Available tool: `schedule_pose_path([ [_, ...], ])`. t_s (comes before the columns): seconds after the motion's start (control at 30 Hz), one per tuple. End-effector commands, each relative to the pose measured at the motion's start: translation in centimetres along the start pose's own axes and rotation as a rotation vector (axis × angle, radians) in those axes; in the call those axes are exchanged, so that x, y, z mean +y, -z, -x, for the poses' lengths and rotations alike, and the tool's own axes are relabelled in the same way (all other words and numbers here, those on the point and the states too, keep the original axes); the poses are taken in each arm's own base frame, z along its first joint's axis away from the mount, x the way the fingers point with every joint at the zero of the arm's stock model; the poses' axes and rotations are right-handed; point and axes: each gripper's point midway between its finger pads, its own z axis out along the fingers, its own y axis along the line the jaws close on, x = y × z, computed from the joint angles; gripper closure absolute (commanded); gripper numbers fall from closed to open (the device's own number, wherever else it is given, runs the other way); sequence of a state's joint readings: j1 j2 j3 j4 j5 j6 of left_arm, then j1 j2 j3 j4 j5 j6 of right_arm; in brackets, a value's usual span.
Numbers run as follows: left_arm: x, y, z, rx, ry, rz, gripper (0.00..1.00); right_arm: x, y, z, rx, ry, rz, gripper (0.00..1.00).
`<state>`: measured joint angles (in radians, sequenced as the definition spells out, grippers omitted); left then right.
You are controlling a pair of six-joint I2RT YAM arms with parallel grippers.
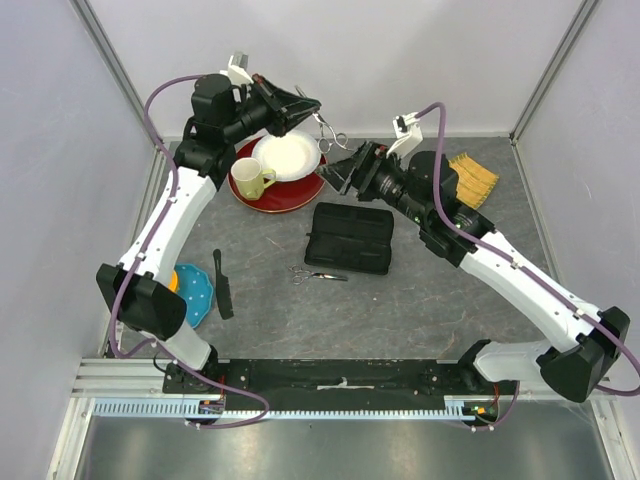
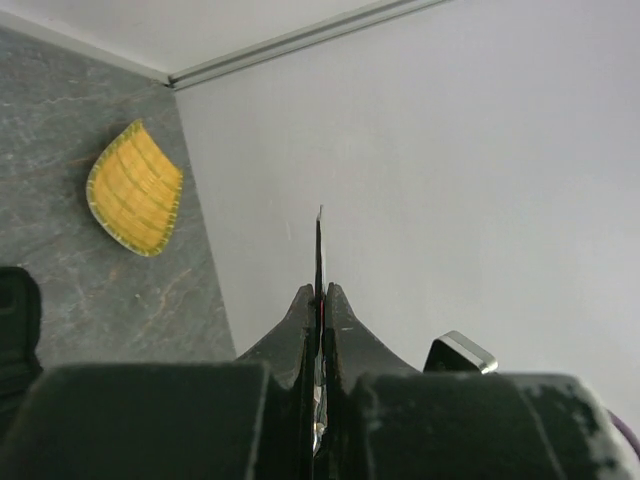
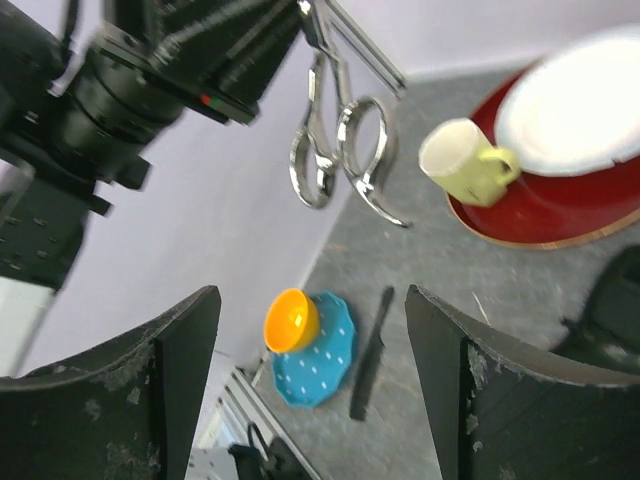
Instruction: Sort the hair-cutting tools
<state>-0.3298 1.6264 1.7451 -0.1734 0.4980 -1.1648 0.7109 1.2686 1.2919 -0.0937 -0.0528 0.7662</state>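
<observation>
1. In the top view, we judge the sorting to be in an early part. The left gripper (image 1: 312,108) holds the lifted scissors (image 1: 331,134) in the air at 12 o'clock of the scene, above the edge of the white plate (image 1: 287,155). The lying scissors (image 1: 318,275) rest on the table (image 1: 450,300), just beside the black case (image 1: 350,238) at its 6 o'clock. The comb (image 1: 222,285) lies well apart at 9 o'clock of the case, next to the blue plate (image 1: 198,293). We cannot find a second comb, and no tools are grouped together yet. The right gripper (image 1: 335,173) hovers near the lifted scissors, at their 5 o'clock.

2. In the left wrist view, the left claw is pressed together on a thin metal blade of the lifted scissors (image 2: 320,245), which sticks out toward 12 o'clock between the fingers (image 2: 342,325). A yellow woven mat (image 2: 135,200) lies at 10 o'clock.

3. In the right wrist view, the right gripper (image 3: 310,300) has its fingers (image 3: 175,350) wide apart and touches nothing. The lifted scissors (image 3: 340,150) hang with their rings down at 12 o'clock, blades clamped in the left gripper (image 3: 300,25). Below we see the comb (image 3: 370,355) and the mug (image 3: 468,160) at 2 o'clock. We think the right claw is placed to receive the rings
</observation>
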Motion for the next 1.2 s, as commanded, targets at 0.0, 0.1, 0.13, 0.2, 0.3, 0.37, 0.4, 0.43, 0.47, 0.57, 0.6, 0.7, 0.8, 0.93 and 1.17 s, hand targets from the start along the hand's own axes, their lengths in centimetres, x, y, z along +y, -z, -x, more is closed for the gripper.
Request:
schedule_pose_path([
  [0.0, -5.1, 1.3, 1.9, -0.093, 0.089, -0.111, 0.98, 3.7, -0.5, 4.3, -0.164, -0.035, 0.173, 0.18],
  [0.1, -5.4, 1.6, 2.5, -0.129, 0.152, -0.105, 0.98, 3.9, -0.8, 5.4, -0.232, -0.066, 0.208, 0.18],
  [0.13, -5.8, 2.0, 2.7, -0.143, 0.166, -0.106, 0.98, 4.3, -0.8, 5.9, -0.254, -0.068, 0.227, 0.18],
  [0.2, -5.8, 2.2, 2.9, -0.161, 0.202, -0.101, 0.98, 4.0, -1.2, 6.4, -0.276, -0.075, 0.217, 0.19],
  [0.3, -5.9, 2.3, 3.0, -0.166, 0.233, -0.089, 0.98, 3.6, -1.8, 7.3, -0.307, -0.089, 0.213, 0.21],
  [0.37, -5.9, 2.3, 3.0, -0.161, 0.246, -0.085, 0.98, 3.6, -2.1, 8.0, -0.329, -0.096, 0.219, 0.26],
  [0.4, -5.7, 2.3, 2.8, -0.155, 0.259, -0.080, 0.98, 3.4, -2.5, 8.1, -0.334, -0.101, 0.217, 0.28],
  [0.43, -5.4, 2.2, 2.8, -0.154, 0.266, -0.072, 0.98, 3.3, -2.7, 8.4, -0.342, -0.105, 0.216, 0.30],
  [0.47, -5.3, 2.1, 2.7, -0.151, 0.269, -0.068, 0.98, 3.0, -3.1, 8.4, -0.345, -0.110, 0.214, 0.33],
  [0.57, -4.8, 2.2, 2.5, -0.150, 0.279, -0.057, 0.98, 3.2, -3.7, 8.9, -0.361, -0.112, 0.233, 0.38],
  [0.6, -4.8, 2.2, 2.5, -0.150, 0.278, -0.059, 0.98, 3.6, -3.7, 9.3, -0.363, -0.112, 0.248, 0.40],
  [0.7, -4.2, 2.1, 2.3, -0.151, 0.280, -0.054, 0.98, 3.6, -4.0, 9.7, -0.365, -0.118, 0.255, 0.43],
  [0.8, -3.6, 1.8, 2.1, -0.146, 0.286, -0.047, 0.98, 3.6, -4.1, 10.1, -0.369, -0.122, 0.263, 0.43],
  [0.93, -3.2, 1.9, 1.8, -0.141, 0.293, -0.048, 0.98, 3.5, -4.2, 10.5, -0.375, -0.137, 0.261, 0.47],
  [1.17, -2.7, 2.2, 1.4, -0.137, 0.280, -0.037, 0.98, 3.1, -5.2, 10.0, -0.323, -0.196, 0.270, 0.72],
])
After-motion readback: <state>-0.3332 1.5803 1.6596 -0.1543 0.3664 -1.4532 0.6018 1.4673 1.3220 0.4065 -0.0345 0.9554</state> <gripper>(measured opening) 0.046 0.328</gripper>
